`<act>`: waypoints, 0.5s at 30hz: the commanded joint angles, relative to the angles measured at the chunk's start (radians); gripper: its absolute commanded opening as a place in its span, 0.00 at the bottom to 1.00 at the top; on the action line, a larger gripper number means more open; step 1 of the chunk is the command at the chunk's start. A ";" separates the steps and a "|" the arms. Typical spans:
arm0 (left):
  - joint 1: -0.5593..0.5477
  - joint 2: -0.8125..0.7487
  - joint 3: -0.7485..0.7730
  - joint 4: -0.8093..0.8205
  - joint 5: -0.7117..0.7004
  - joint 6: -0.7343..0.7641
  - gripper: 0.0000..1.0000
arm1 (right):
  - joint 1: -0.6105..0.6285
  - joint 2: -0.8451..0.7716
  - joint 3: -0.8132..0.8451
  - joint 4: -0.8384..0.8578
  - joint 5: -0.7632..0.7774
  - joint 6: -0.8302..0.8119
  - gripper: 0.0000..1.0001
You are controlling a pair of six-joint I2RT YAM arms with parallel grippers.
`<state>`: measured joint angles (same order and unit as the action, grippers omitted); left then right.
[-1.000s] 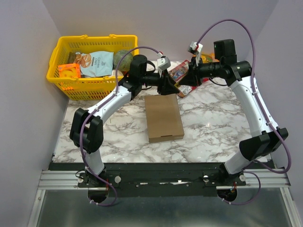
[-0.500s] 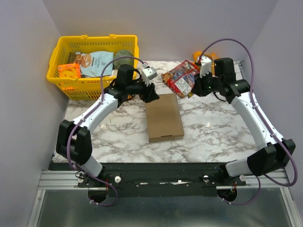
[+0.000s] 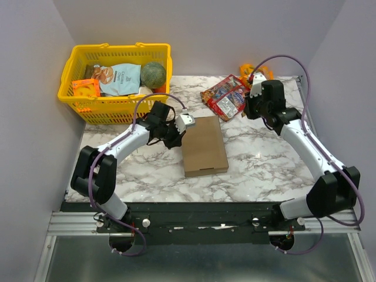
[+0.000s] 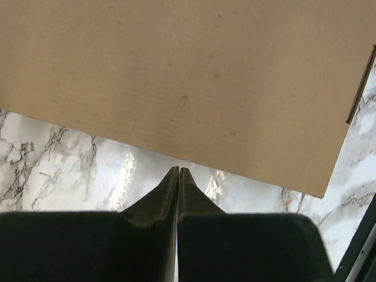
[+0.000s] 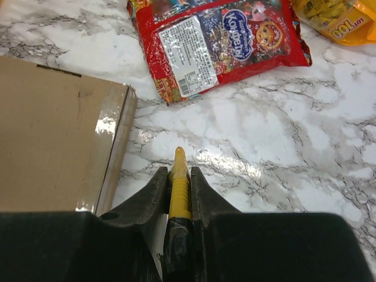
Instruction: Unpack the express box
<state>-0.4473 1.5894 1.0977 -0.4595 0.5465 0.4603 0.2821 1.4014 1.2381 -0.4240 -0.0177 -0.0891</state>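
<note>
The express box (image 3: 204, 147) is a flat brown cardboard mailer lying closed in the middle of the marble table. It also fills the top of the left wrist view (image 4: 188, 76) and sits at the left of the right wrist view (image 5: 53, 135). My left gripper (image 3: 177, 137) is shut and empty, its tip (image 4: 178, 171) low over the marble just short of the box's left edge. My right gripper (image 3: 248, 111) is shut on a yellow tool (image 5: 179, 176) with a black-taped handle. It hovers right of the box's far right corner, tip towards a red snack bag.
The red snack bag (image 3: 223, 97) (image 5: 223, 41) lies behind the box. An orange packet (image 3: 254, 70) (image 5: 335, 17) lies at the far right. A yellow basket (image 3: 70, 94) holding snacks and a green ball stands at the back left, behind my left arm.
Both arms have moved away from behind the box. My left gripper has come down to the box's left edge. My right gripper has swung right, away from the red bag, still holding the yellow tool.
</note>
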 commanded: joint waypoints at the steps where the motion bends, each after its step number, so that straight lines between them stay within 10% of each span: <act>1: -0.046 0.044 0.010 -0.065 -0.034 0.110 0.10 | 0.015 0.105 0.038 0.119 0.022 -0.049 0.00; 15: -0.174 0.003 -0.104 -0.048 0.058 0.164 0.15 | 0.109 0.327 0.109 0.133 -0.111 -0.224 0.00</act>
<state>-0.5938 1.6123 1.0626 -0.4511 0.5377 0.6205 0.3683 1.7245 1.3098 -0.3038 -0.0406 -0.2588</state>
